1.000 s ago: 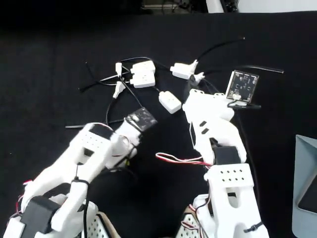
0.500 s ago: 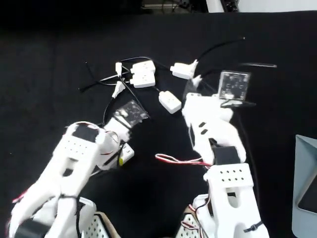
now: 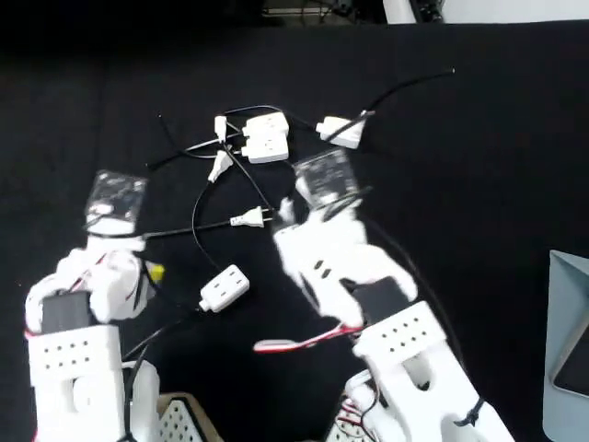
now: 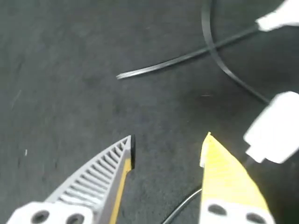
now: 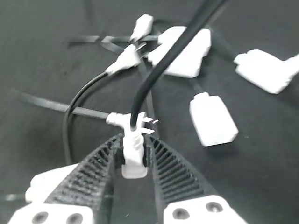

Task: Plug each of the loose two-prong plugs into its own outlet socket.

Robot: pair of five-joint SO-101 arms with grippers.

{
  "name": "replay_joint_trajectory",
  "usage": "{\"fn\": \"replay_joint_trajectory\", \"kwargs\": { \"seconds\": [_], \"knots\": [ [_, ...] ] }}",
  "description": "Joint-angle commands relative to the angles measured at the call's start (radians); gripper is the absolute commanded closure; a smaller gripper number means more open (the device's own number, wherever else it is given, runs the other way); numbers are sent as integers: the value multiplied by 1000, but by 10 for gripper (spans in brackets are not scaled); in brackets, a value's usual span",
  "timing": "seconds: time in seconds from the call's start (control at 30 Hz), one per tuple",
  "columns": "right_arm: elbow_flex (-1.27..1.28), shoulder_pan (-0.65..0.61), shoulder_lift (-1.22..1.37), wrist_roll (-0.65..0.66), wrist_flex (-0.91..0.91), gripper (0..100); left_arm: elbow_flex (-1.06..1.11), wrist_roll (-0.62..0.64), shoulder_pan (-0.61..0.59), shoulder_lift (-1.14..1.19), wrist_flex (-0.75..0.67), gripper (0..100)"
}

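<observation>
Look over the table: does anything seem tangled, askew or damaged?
The black cords are tangled, crossing one another among the sockets. The right end effector is shut on a plug whose cord lies across a second plug. Nothing looks damaged.

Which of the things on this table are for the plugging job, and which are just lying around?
For the job: the held plug in the right pincer; a loose plug and another plug; the paired sockets, near socket and far socket; the open left pincer.
Lying about: the grey bin off to the side, a dark thing inside.
</observation>
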Motion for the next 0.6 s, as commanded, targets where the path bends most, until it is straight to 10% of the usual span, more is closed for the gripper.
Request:
{"fn": "replay_joint_trajectory", "kwargs": {
  "seconds": [0.0, 0.57],
  "knots": [
    [-64, -104, 10, 20, 14, 985, 77, 63, -56, -107, 3, 762],
    [-21, -229, 298, 12, -204, 986, 326, 160, -156, -328, -155, 759]
  ]
}}
